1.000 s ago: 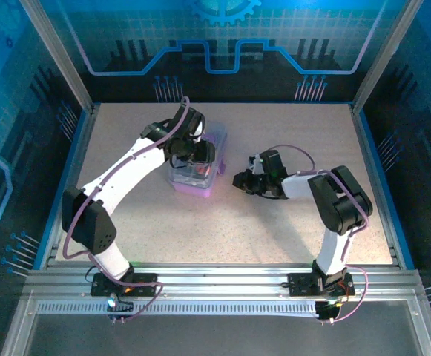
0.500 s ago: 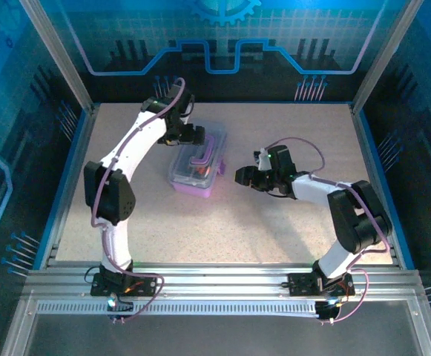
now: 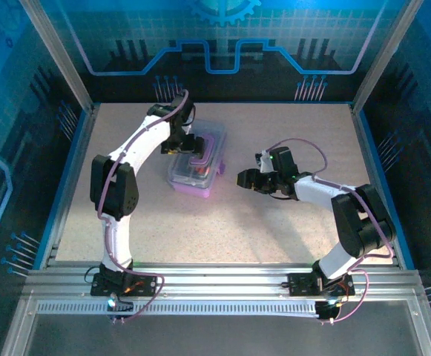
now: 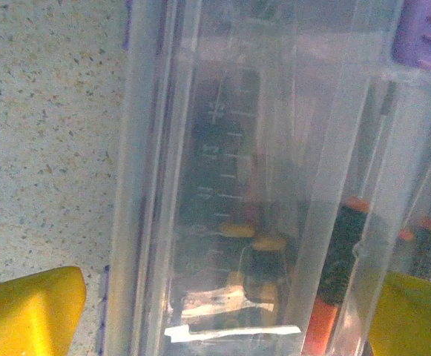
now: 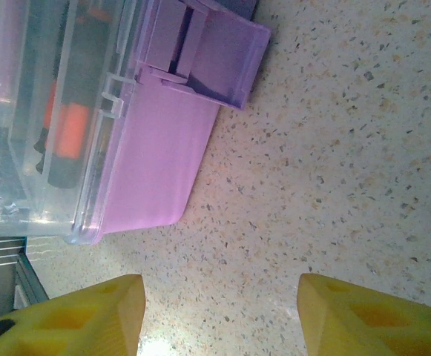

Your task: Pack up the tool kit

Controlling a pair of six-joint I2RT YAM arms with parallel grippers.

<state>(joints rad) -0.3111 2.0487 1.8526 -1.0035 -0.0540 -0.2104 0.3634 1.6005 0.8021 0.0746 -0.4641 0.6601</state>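
The case (image 3: 193,178) lies left of the centre of the desk (image 3: 274,237), closed under its clear lid (image 4: 230,148), with the screwdrivers (image 4: 341,237) showing through the plastic. From above, its long axis runs from about 1 o'clock to 7 o'clock, and the purple handle (image 3: 204,152) shows on its upper face.

The left arm (image 3: 137,144) is the nearer one. Its jaws hang over the case's 10 o'clock edge, wide apart and holding nothing. In the wrist view one yellow fingertip (image 4: 30,308) sits over bare desk outside the case and the other over the lid, so the long wall lies between them. We cannot tell whether either touches the plastic.

The right arm (image 3: 319,189) reaches in from 3 o'clock. Its jaws are also apart and empty, low over the desk, with a strip of bare surface between them and the case. From its fingertips (image 5: 378,311) the case lies up toward 10 o'clock, with its purple base and the latch (image 5: 215,63) facing them. The latch flap seems to stand out from the wall, so we judge it may not be snapped home.

The desk is flat, hard and speckled, so a light case would probably slide under a one-sided push. There is open surface all round it. A press from 3 o'clock would need the left jaws bracing the far side.
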